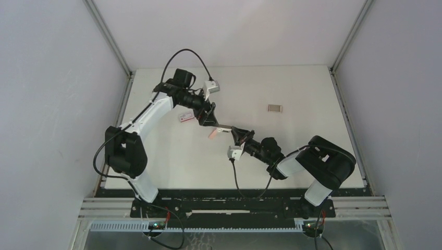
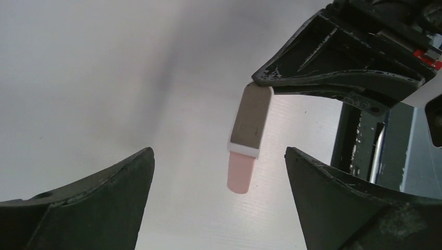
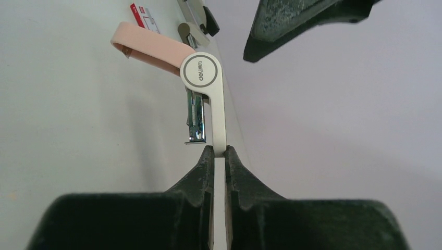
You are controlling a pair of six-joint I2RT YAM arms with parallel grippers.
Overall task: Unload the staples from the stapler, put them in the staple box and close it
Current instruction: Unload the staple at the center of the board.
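Well under way but not finished, by the look of it: stapler [image 3: 202, 70] held up off the desk [image 1: 312, 88] near its middle, swung open at the hinge, pale grey arm pinched tight between the closed fingers of the right hand [image 3: 219, 151], pink arm folded away toward 10 o'clock in the right wrist view, metal magazine [image 3: 197, 117] bared alongside the grey arm. Left hand [image 2: 219, 156] spread wide and holding nothing, poised just beside the stapler's far end and seemingly not touching it. Left to do, judging from this: getting the staples out of the magazine and down onto the desk. Cannot tell of any staples inside the channel, with only a spring and the end plate on view, side-on. Small greyish piece [image 1: 274, 108] lying alone toward 2 o'clock from the stapler, well apart from both hands, perhaps a strip of staples, too small to be sure. Pink-and-white box [image 1: 186, 116] toward 10 o'clock from the stapler, partly covered by the left arm in the top view. Gripped end of the grey arm lost between the right fingers
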